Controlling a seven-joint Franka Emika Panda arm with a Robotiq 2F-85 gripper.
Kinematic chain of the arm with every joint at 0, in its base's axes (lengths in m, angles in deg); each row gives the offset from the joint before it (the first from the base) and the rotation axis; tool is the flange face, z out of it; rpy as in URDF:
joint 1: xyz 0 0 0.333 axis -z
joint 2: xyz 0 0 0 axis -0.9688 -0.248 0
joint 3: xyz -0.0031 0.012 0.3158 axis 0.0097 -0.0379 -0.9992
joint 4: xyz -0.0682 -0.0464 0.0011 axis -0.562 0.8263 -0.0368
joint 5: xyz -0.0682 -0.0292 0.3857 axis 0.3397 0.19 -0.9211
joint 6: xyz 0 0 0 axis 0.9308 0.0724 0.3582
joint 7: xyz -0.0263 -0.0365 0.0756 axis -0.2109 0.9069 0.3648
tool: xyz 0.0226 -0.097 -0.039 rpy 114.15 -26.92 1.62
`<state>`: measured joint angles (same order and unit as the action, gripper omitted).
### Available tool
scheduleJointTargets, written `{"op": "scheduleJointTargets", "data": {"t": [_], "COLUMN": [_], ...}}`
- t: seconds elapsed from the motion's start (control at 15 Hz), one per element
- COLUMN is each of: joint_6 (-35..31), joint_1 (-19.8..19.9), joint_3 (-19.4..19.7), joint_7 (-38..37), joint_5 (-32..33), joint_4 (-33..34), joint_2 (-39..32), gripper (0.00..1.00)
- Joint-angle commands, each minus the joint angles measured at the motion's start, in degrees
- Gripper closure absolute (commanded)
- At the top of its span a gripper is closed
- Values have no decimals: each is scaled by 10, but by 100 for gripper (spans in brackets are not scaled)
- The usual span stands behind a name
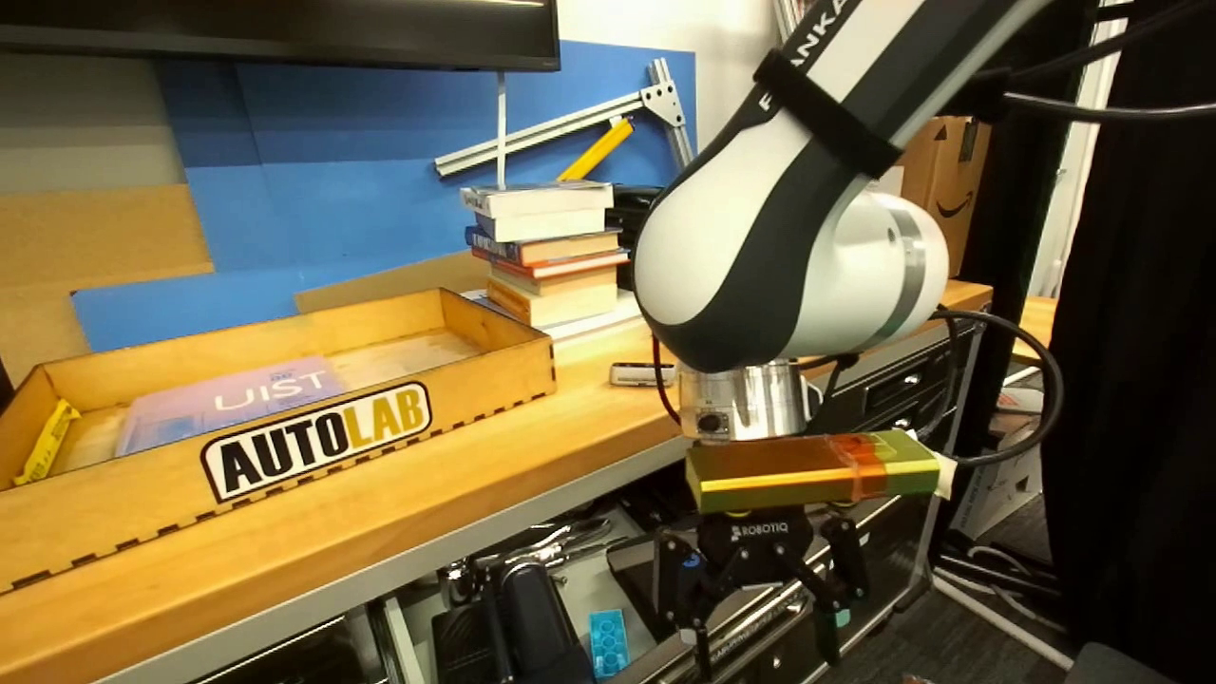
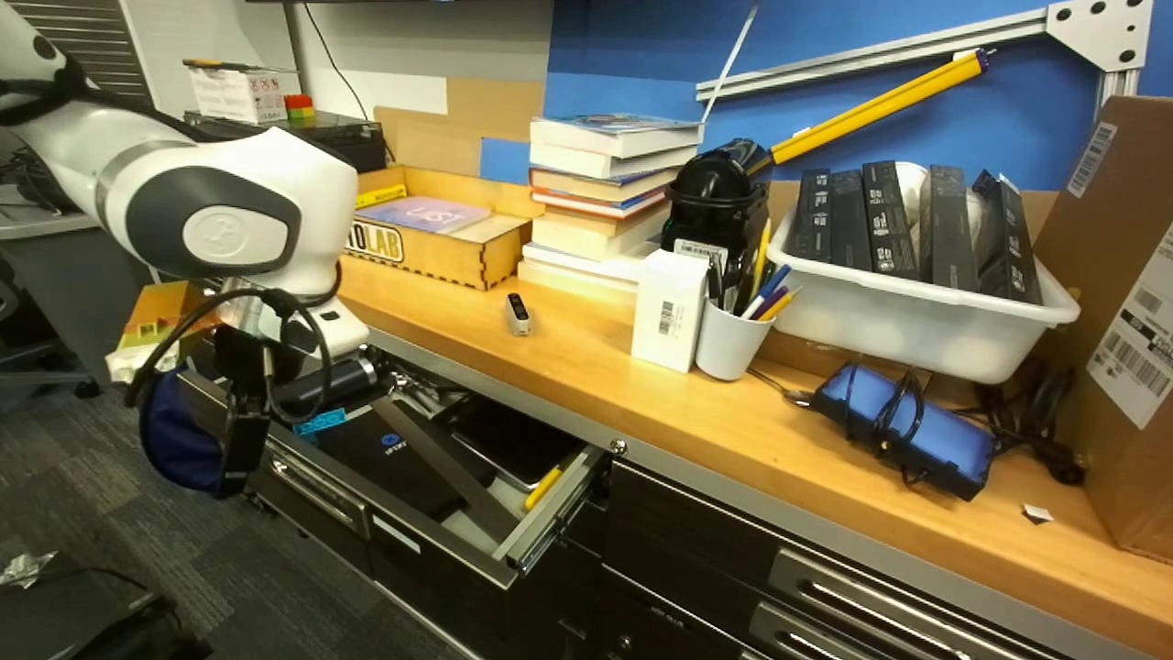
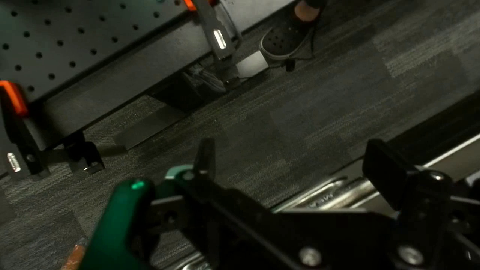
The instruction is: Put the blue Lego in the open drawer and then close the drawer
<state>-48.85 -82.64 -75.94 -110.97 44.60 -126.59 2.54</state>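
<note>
On the black body of the tool (image 1: 765, 651) one can read "ROBOTIQ". On the white and black arm (image 1: 703, 237) the letters "F" and "ANKA" appear, and a black strap (image 1: 826, 119) crosses this name. The tool is wide: its jaws stand well apart, and in the wrist view the grey, streaky carpet (image 3: 281, 123) shows between them. In the same view, a shiny metal handle (image 3: 315, 195) carries letters, but I cannot read them with certainty.

The blue Lego (image 1: 608, 641) is inside the drawer (image 2: 463, 564), which stands open below the wooden tabletop (image 2: 586, 353). It is a rectangular piece of light-blue plastic with round studs. It lies near the drawer's front wall, beside a flat black box (image 2: 367, 449) marked with a small blue sign; whether they touch, I cannot tell. The drawer is of dark metal and contains also a yellow item (image 2: 542, 489).

On the tabletop, the plywood tray (image 1: 494, 388) bears "AUTOLAB", first in black, then in yellow letters. In it lie a flat violet item (image 1: 180, 413) with the white word "UIST" and a narrow yellow packet (image 1: 47, 442). A stack of books (image 2: 605, 192) is just beside the tray. A white plastic tub (image 2: 871, 312) holds narrow dark boxes (image 2: 884, 220), whose print is too fine to read. A white cup (image 2: 729, 344) holds pens (image 2: 768, 298) of several colours, and just beside it stands a small white box (image 2: 667, 312) with a barcode. A brown carton (image 1: 926, 176) shows a black arrow, curved in the form of a smile.
</note>
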Motion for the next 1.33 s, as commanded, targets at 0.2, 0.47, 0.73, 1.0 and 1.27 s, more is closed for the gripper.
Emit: {"op": "scheduleJointTargets", "data": {"t": [0.2,0.47,0.73,1.0,1.27], "joint_6": [87,121,82,41,-6], "joint_1": [1,-1,6,6,-5], "joint_3": [-4,-3,14,29,45], "joint_7": [87,122,65,3,-95], "joint_5": [16,26,-21,-42,-33], "joint_4": [118,170,192,237,262], "joint_2": [-140,-206,-215,-241,-256], "gripper": [0,0,0,0,0]}}
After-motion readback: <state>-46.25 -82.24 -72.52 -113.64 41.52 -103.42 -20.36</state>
